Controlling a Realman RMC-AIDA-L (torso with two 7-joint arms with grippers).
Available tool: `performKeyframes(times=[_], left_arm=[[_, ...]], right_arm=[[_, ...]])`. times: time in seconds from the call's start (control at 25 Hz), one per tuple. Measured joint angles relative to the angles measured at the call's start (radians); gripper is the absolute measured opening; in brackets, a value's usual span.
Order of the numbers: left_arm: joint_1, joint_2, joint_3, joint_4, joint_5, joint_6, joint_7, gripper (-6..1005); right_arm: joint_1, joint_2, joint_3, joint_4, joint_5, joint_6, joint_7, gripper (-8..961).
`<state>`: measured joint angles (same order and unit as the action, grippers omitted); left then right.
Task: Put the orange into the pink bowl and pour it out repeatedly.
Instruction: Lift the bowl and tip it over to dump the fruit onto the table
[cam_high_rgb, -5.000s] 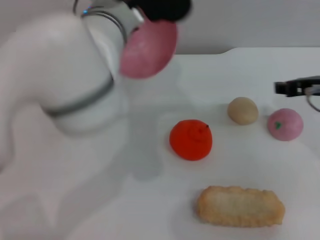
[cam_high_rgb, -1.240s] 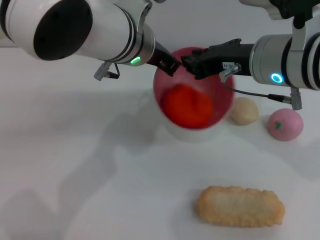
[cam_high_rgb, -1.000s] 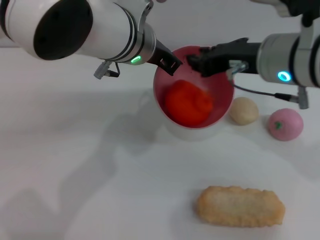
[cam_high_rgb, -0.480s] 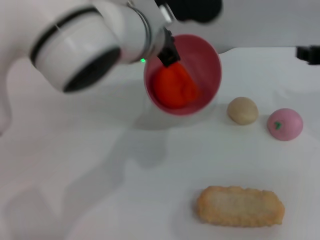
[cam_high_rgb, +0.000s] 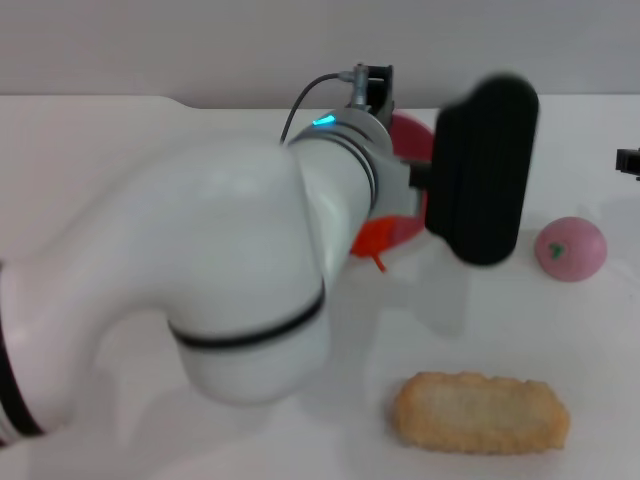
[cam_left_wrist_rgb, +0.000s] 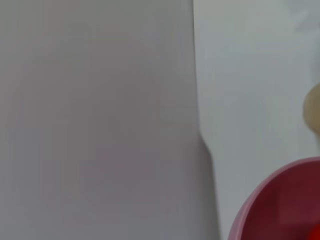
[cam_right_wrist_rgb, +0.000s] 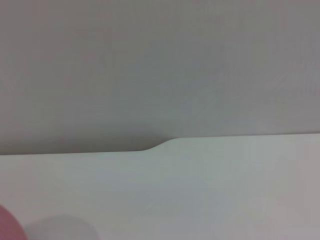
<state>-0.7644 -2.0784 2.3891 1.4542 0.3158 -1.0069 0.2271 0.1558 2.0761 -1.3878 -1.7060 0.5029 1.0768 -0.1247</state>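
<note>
My left arm fills the middle of the head view and hides most of the pink bowl (cam_high_rgb: 411, 133). My left gripper (cam_high_rgb: 436, 184) holds the bowl by its rim, tipped on its side above the table; the fingers are partly hidden behind the wrist. The orange (cam_high_rgb: 371, 238) peeks out under the wrist with its stem pointing down. The left wrist view shows the bowl's rim (cam_left_wrist_rgb: 270, 195) and a sliver of the orange (cam_left_wrist_rgb: 316, 233). My right gripper (cam_high_rgb: 630, 160) is at the far right edge, away from the bowl.
A pink ball with a green mark (cam_high_rgb: 570, 248) lies at the right. A beige biscuit-like bar (cam_high_rgb: 480, 412) lies at the front. A beige lump (cam_left_wrist_rgb: 314, 114) shows in the left wrist view. The table's back edge (cam_right_wrist_rgb: 165, 144) meets a grey wall.
My left arm has turned at the wrist and swung in front of the bowl. The bowl is tipped further and the orange is still inside it. The right gripper stays withdrawn at the right.
</note>
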Motion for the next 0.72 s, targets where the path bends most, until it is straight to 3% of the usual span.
performKeyframes(times=[0.28, 0.56, 0.6, 0.72], left_arm=[[0.030, 0.000, 0.055, -0.027, 0.174, 0.040, 0.001, 38], [0.047, 0.000, 0.112, -0.043, 0.251, 0.091, 0.008, 38], [0.063, 0.000, 0.174, -0.067, 0.365, 0.125, 0.011, 38], [0.070, 0.000, 0.189, -0.074, 0.409, 0.135, 0.011, 38]], right_arm=[[-0.008, 0.000, 0.000, -0.007, -0.037, 0.009, -0.002, 266], [-0.009, -0.001, 0.000, 0.002, -0.038, 0.014, 0.001, 269], [-0.009, -0.001, 0.000, 0.002, -0.038, 0.014, 0.001, 269], [-0.009, -0.001, -0.004, 0.005, -0.038, 0.014, 0.002, 271]])
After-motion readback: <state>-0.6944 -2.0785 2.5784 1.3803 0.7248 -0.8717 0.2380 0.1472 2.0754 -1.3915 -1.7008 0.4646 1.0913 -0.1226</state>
